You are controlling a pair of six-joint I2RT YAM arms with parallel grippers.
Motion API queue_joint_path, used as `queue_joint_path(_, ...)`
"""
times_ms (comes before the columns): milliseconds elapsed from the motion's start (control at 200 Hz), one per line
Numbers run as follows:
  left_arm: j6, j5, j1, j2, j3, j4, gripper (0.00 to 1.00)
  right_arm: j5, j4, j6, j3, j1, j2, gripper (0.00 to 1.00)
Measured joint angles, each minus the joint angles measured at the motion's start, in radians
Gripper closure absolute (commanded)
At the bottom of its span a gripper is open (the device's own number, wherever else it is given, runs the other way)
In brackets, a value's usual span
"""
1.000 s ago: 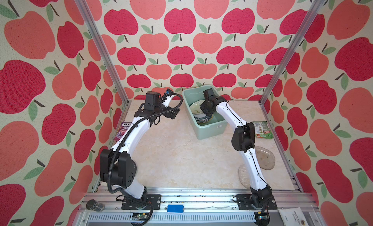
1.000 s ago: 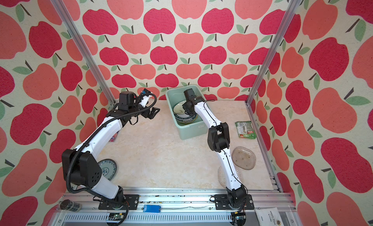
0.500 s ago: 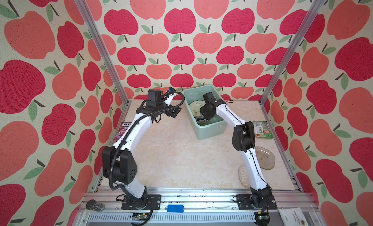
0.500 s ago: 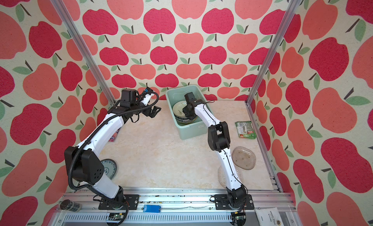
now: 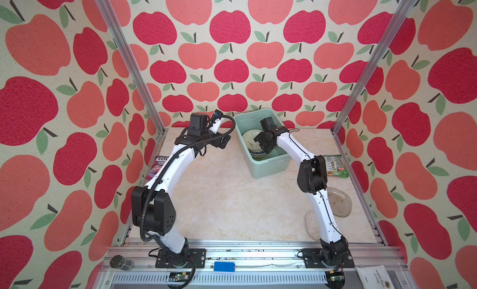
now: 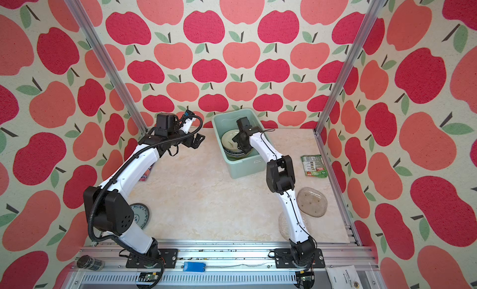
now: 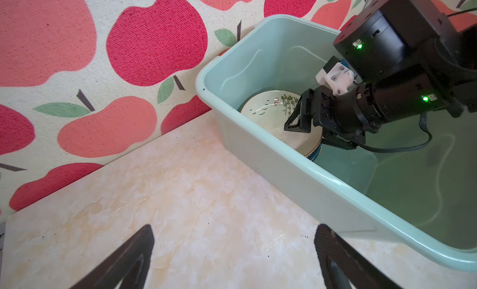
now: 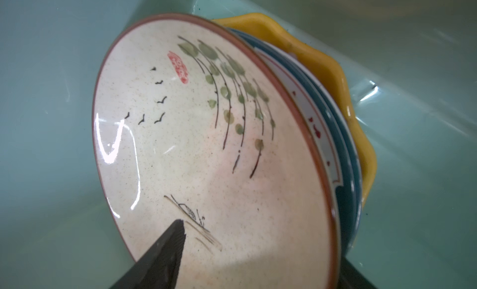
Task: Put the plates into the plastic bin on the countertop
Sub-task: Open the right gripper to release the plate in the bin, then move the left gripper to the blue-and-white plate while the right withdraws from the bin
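Note:
The mint-green plastic bin (image 5: 268,169) (image 6: 245,169) (image 7: 284,166) stands at the back of the marble countertop (image 5: 222,197). Inside it, plates lean in a stack: a cream plate with a green plant (image 8: 206,145) (image 7: 268,114) (image 5: 249,140) on top, blue ones (image 8: 346,197) under it, and a yellow scalloped one (image 8: 335,76) at the bottom. My right gripper (image 8: 260,243) (image 7: 307,136) (image 5: 263,148) is down in the bin, open, with its jaws astride the cream plate's rim. My left gripper (image 7: 233,228) (image 5: 224,143) hovers open and empty left of the bin.
Two clear glass plates (image 5: 338,202) (image 5: 313,223) lie front right, partly under my right arm. A blue-patterned plate (image 6: 139,215) lies front left behind my left arm. A green packet (image 5: 335,166) is by the right wall, a purple packet (image 5: 156,166) by the left wall.
My right gripper's jaws have spread apart around the cream plate inside the bin. My left gripper has stayed about where it was, left of the bin.

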Motion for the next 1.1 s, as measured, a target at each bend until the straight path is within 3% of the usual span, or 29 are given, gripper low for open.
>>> queue_joint_path(160, -0.089, -0.056, 0.039, -0.052, -0.029, 0.032, 0.01, 0.054, -0.041, -0.062, -0.016, 0.003, -0.04, 0.24)
queue_joint_path(365, -0.236, -0.054, 0.161, -0.171, -0.083, 0.069, 0.01, 0.129, -0.026, -0.119, -0.09, -0.001, -0.166, 0.24)
queue_joint_path(675, -0.328, -0.084, 0.235, -0.35, -0.204, 0.034, 0.01, 0.153, 0.225, -0.292, -0.376, 0.014, -0.406, 0.27)
queue_joint_path(885, -0.472, -0.124, 0.328, -0.431, -0.204, -0.099, 0.01, -0.007, 0.594, -0.457, -0.607, 0.04, -0.557, 0.31)
queue_joint_path(1101, -0.652, -0.237, 0.365, -0.492, -0.187, -0.339, 0.01, -0.272, 0.733, -0.624, -0.582, 0.081, -0.558, 0.33)
